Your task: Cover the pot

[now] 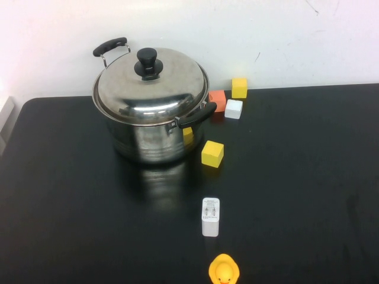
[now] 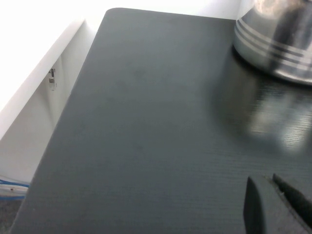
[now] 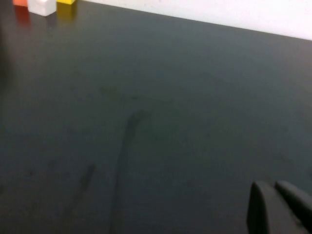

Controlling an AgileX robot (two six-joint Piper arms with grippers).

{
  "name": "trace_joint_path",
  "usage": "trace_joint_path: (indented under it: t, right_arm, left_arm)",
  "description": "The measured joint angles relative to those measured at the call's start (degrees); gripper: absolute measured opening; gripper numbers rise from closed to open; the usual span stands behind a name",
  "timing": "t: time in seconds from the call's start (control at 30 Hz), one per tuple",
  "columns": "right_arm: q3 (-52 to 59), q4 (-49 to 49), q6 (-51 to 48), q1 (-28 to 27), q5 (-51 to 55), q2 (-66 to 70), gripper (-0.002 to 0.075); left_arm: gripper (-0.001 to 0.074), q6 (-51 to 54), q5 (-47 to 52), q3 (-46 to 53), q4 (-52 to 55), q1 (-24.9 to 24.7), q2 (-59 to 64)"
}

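Note:
The shiny steel pot (image 1: 148, 142) with two black side handles stands at the back left of the black table. The domed steel lid (image 1: 155, 89) with a black knob (image 1: 147, 62) sits on top of it, covering it. Neither gripper shows in the high view. My left gripper (image 2: 263, 179) is shut and empty, high over bare table, with the pot's lower wall (image 2: 275, 46) some way beyond it. My right gripper (image 3: 268, 184) is shut and empty over bare table, far from the pot.
A yellow block (image 1: 212, 153) lies right of the pot. Orange (image 1: 217, 100), white (image 1: 233, 109) and yellow (image 1: 239, 87) blocks lie behind it. A white charger (image 1: 210, 216) and a yellow rubber duck (image 1: 224, 271) lie near the front edge.

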Motion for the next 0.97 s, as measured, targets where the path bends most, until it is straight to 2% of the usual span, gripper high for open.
trace_joint_path:
  t: [0.97]
  right_arm:
    - [-0.1,0.0,-0.1,1.1,0.1,0.0,0.0012]
  left_arm:
    - [-0.0002,0.0,0.0,0.0,0.0,0.0,0.0]
